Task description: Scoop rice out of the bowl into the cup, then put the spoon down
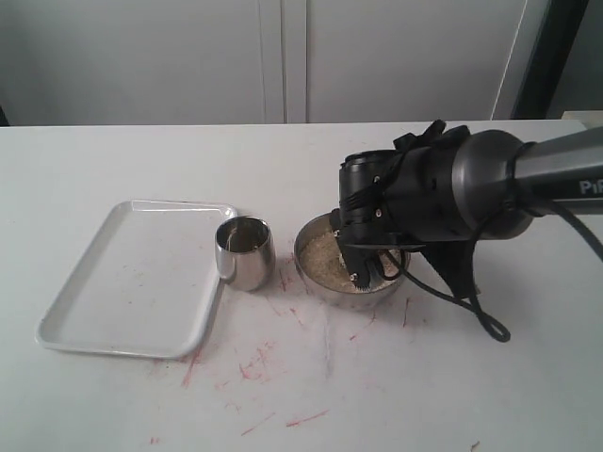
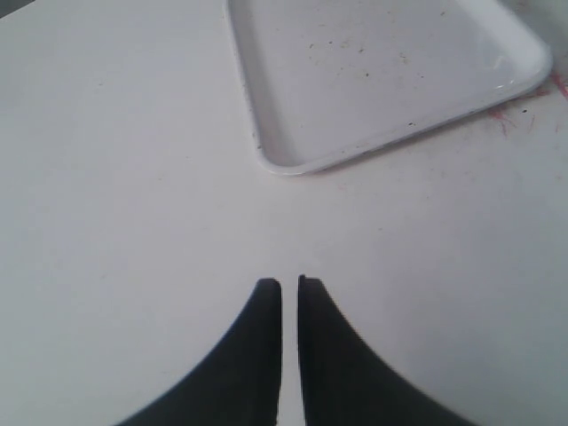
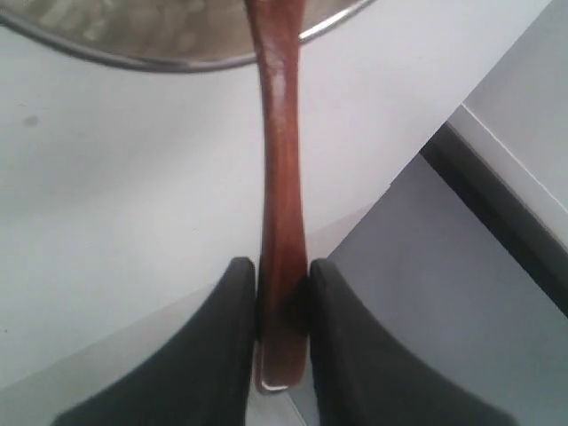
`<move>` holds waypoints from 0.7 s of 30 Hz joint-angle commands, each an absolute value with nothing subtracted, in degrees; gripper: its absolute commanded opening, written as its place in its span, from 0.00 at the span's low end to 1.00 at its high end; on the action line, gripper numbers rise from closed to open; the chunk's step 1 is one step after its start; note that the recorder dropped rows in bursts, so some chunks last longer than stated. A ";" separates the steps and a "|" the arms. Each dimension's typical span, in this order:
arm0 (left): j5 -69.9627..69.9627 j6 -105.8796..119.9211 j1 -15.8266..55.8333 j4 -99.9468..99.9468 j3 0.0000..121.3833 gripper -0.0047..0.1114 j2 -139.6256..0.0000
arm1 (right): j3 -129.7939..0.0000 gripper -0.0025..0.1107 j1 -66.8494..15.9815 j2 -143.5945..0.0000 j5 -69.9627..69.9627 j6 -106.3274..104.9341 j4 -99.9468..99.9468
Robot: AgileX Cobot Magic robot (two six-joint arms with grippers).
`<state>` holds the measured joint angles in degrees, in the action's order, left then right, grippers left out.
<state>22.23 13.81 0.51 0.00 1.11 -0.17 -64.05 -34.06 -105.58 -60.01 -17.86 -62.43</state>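
Observation:
The steel bowl (image 1: 303,270) stands mid-table with off-white rice (image 1: 325,255) inside. To its left is the small steel cup (image 1: 245,252), upright beside the tray. My right gripper (image 1: 366,270) hangs over the bowl's right half and hides the spoon in the exterior view. In the right wrist view this gripper (image 3: 282,264) is shut on the reddish-brown spoon (image 3: 280,169) near its handle end. The handle runs over the bowl's rim (image 3: 177,63) toward the rice (image 3: 133,22), and the scoop is out of frame. My left gripper (image 2: 289,284) is part open and holds nothing, over bare table.
A white rectangular tray (image 1: 66,325) lies at the left, touching the cup; its corner (image 2: 293,165) shows ahead of the left gripper. Red marks streak the tabletop in front of the bowl. A black cable (image 1: 480,315) hangs right of the bowl.

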 commanded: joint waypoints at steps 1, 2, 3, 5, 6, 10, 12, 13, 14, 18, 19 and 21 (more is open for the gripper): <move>24.45 13.47 0.74 0.00 0.58 0.16 0.00 | -63.84 0.02 -32.49 -102.94 -58.25 -16.07 -60.02; 24.45 13.47 0.74 0.00 0.58 0.16 0.00 | -63.84 0.02 -32.49 -102.66 -57.73 -16.07 -59.22; 24.45 13.47 0.74 0.00 0.58 0.16 0.00 | -63.84 0.02 -32.49 -102.26 -56.89 -16.07 -57.99; 24.45 13.47 0.74 0.00 0.58 0.16 0.00 | -63.84 0.02 -32.49 -102.12 -56.36 -16.07 -55.92; 24.45 13.47 0.74 0.00 0.58 0.16 0.00 | -63.84 0.02 -32.49 -102.12 -56.36 -16.07 -55.23; 24.45 13.47 0.74 0.00 0.58 0.16 0.00 | -63.84 0.02 -32.24 -102.03 -56.21 -13.47 -53.81; 24.45 13.47 0.74 0.00 0.58 0.16 0.00 | -63.84 0.02 -31.67 -101.62 -56.04 -12.69 -52.84; 24.45 13.47 0.74 0.00 0.58 0.16 0.00 | -63.84 0.02 -31.36 -101.34 -55.75 -12.64 -51.96; 24.45 13.47 0.74 0.00 0.58 0.16 0.00 | -63.84 0.02 -30.73 -100.59 -54.88 -12.64 -50.47; 24.45 13.47 0.74 0.00 0.58 0.16 0.00 | -63.84 0.02 -30.63 -98.87 -52.23 -12.64 -48.36; 24.45 13.47 0.74 0.00 0.58 0.16 0.00 | -63.84 0.02 -30.63 -98.37 -51.66 -12.64 -48.19; 24.45 13.47 0.74 0.00 0.58 0.16 0.00 | -63.84 0.02 -30.63 -97.82 -50.86 -12.64 -47.97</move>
